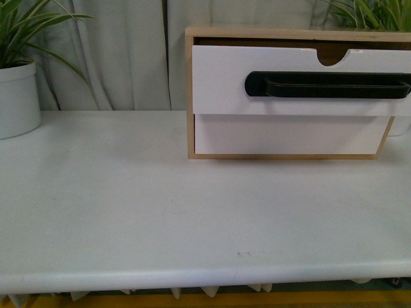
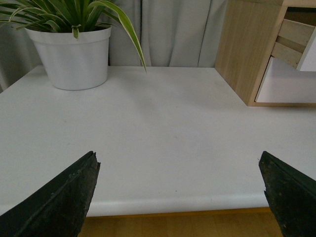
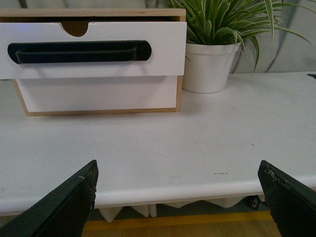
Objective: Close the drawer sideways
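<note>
The drawer [image 1: 225, 80] is the upper one of a light-wood box [image 1: 190, 96] at the back right of the white table [image 1: 160, 212]. It is white-fronted, with a long black bar handle [image 1: 327, 85] and a semicircular notch [image 1: 332, 56] in its top edge, and it stands pulled out over the plain lower drawer [image 1: 289, 135]. It also shows in the right wrist view [image 3: 163, 49]. Neither arm shows in the front view. My left gripper [image 2: 178, 165] is open and empty near the table's front edge, left of the box [image 2: 247, 44]. My right gripper [image 3: 177, 173] is open and empty, in front of the box.
A white pot with a striped plant [image 1: 16, 96] stands at the back left, also in the left wrist view [image 2: 74, 54]. Another potted plant [image 3: 210, 64] stands just right of the box. A grey curtain [image 1: 122, 51] hangs behind.
</note>
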